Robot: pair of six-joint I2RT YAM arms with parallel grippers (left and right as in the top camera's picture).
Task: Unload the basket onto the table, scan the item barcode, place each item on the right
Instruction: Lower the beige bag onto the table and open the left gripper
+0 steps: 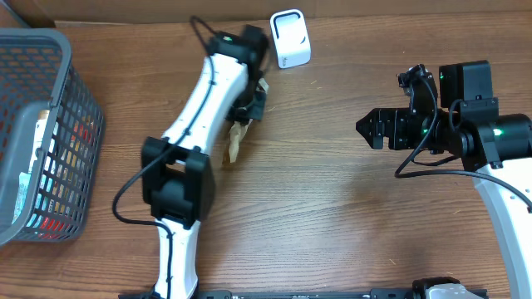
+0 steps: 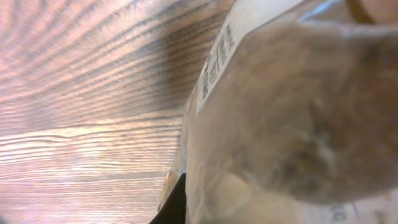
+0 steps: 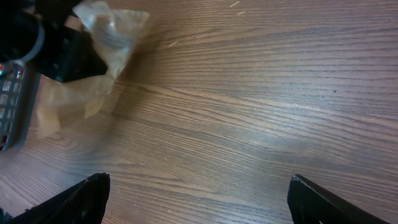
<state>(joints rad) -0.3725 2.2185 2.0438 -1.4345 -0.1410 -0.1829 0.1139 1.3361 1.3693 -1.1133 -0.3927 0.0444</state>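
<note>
The item is a crinkled, clear-tan plastic packet (image 1: 237,141) hanging from my left gripper (image 1: 252,110), which is shut on its upper end. It fills the left wrist view as the packet (image 2: 292,118), with a white printed label (image 2: 216,62) along its edge and one dark finger (image 2: 176,204) at the bottom. The white scanner (image 1: 290,39) stands at the back of the table, just right of the left wrist. My right gripper (image 1: 366,129) hovers open over bare wood at the right, fingers (image 3: 84,199) wide apart, and its camera sees the packet (image 3: 106,37) at upper left.
A grey wire basket (image 1: 33,133) with several packaged goods stands at the left edge. The wooden table (image 1: 332,216) runs between the two arms. The grey basket with small holes (image 3: 12,106) shows at the left edge of the right wrist view.
</note>
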